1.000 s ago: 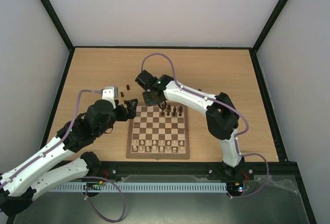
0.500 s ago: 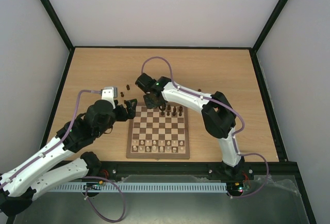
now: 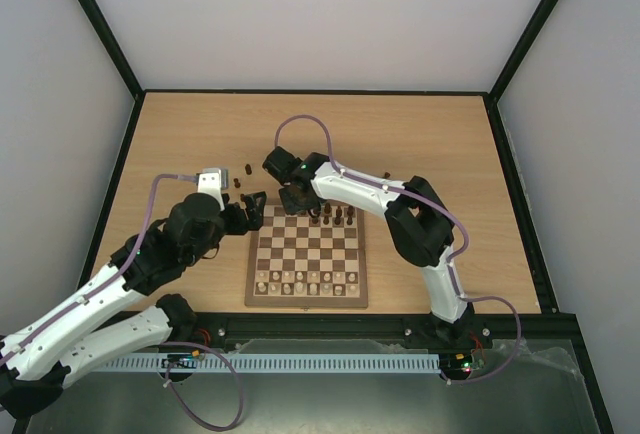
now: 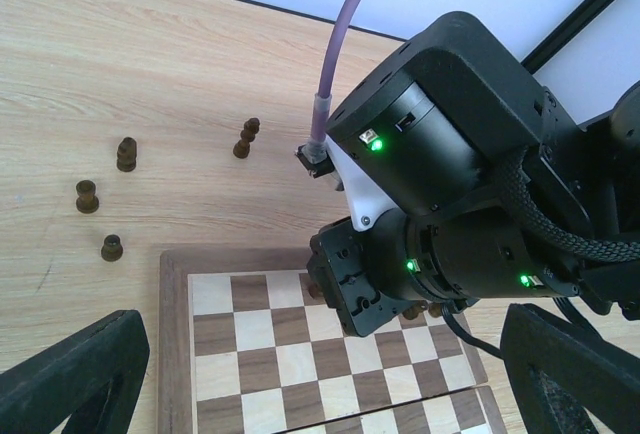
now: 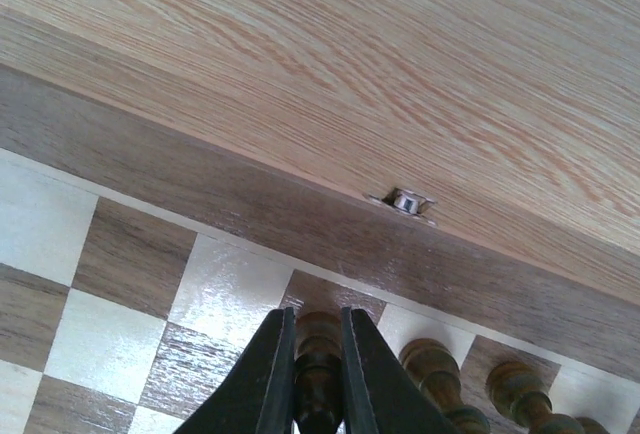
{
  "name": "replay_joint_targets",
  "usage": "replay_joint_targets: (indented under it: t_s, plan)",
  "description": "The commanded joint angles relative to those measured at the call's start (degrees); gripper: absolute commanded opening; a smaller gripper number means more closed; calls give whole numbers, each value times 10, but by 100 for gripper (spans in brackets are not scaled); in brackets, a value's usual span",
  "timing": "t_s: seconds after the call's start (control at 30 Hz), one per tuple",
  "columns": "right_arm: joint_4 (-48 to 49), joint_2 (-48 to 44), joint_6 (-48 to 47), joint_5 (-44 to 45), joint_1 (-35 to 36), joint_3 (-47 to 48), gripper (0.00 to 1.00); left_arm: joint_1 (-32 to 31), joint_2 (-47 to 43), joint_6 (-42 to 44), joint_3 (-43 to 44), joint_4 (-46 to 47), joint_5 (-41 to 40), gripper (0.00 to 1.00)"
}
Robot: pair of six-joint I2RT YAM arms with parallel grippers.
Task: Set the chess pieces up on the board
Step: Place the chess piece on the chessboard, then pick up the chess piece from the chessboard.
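Where the top view looks down, we find the right gripper point(image 3: 298, 200) at the far edge of the board point(image 3: 307, 266), tips hidden. From the left wrist, the left gripper point(image 4: 320, 384) gapes wide, fingers point(image 4: 70, 379) cropped. The right wrist shows narrow jaws clamping an upright dark chessman point(image 5: 318, 354), base in view.

Some chess pieces point(image 3: 337, 216) stand along the board's point(image 3: 306, 303) far edge, others off it.
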Motion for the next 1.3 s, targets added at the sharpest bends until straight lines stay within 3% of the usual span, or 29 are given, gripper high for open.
replay_joint_targets:
  t_s: [0.0,0.3,0.53,0.67,0.97,1.27]
  plan:
    - [-3,8,6,-2,-2,-17,10,3,1,-3,1,-1,-9,99]
    - [-2,6,7,4,-2,-23,11,3,2,-3,2,-1,-8,100]
    - [11,-14,4,-13,-1,-41,31,3,8,-3,5,-1,-4,99]
    - [26,-32,0,-30,-2,-50,34,3,12,-3,9,0,-2,100]
    - [67,-127,-17,-65,-2,-78,38,3,26,-4,24,-7,5,100]
    - [56,-317,-2,15,-5,-156,46,1,97,19,38,-23,98,99]
